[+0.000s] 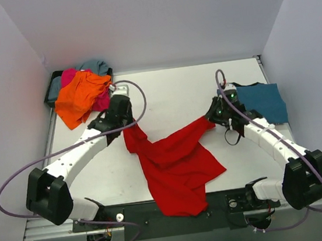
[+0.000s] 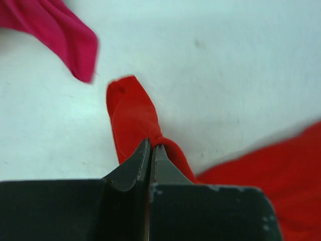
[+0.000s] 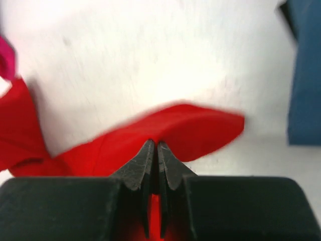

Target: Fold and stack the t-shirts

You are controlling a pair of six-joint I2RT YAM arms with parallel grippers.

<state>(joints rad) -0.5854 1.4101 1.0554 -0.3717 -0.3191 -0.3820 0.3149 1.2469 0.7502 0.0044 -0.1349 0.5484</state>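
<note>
The red t-shirt (image 1: pixel 175 166) lies crumpled on the worktop (image 1: pixel 175 89), near centre, between the two arms. Its lower part reaches the near edge of the worktop. Two portions of the cloth are drawn outward, one to the left and one to the right, and the upper edge sags between them in a shallow V.

The left pincer (image 2: pixel 152 146) is closed on the left portion. In the left wrist view its jaws stand together with a narrow bunch of red cloth clamped between them, and a short flap protrudes past the tips. The right pincer (image 3: pixel 154 145) is closed on the right portion. In the right wrist view red cloth sits between the closed jaws and a fold spreads beyond the tips.

The teal blue t-shirt (image 1: pixel 263 102) lies flat at the right edge of the worktop, just beside the right pincer and apart from the red cloth.

At the far left corner is a pile: the orange t-shirt (image 1: pixel 81 95) on top, the magenta pink t-shirt (image 1: pixel 69 77) and the grey-blue t-shirt (image 1: pixel 95 65) behind it. A black object (image 1: pixel 50 93) shows at the pile's left side; what it is cannot be told. The left pincer is near the pile.
</note>
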